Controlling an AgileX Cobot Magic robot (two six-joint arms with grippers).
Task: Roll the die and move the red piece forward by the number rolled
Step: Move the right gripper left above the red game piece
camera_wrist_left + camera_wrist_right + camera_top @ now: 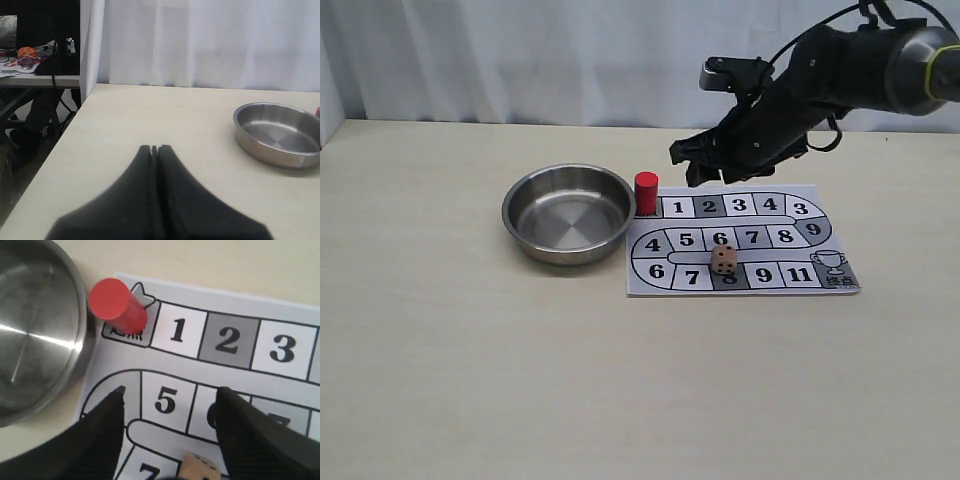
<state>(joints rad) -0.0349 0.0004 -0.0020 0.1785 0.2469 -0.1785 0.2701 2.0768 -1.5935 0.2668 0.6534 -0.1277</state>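
Die [724,261]: lies on the nearest row of the board [752,237], on the grey square between 7 and 9. Its top face is too small to read.
Die handling: probably light, hard wood. It should be pinched on two opposite flat faces, and it likely tumbles at a nudge.
Bowl [560,250]: steel, on the table [470,380] just beside the board's left edge.
Red piece [646,192]: stands upright on the start square at the board's far left corner, just beside the bowl's rim.
Red piece handling: looks light, stiff and smooth-sided, and taller than wide, so a side knock could tip it. It is best gripped across its round wall, about mid-height, coming down from above.
Right fingers [102,435]: spread wide and holding nothing, they hover over the board's far left part above the 5 and 6 squares, near the red piece but apart from it.
Left fingers [145,170]: pressed together with nothing between them, high over the table, well away from the board beyond the bowl.
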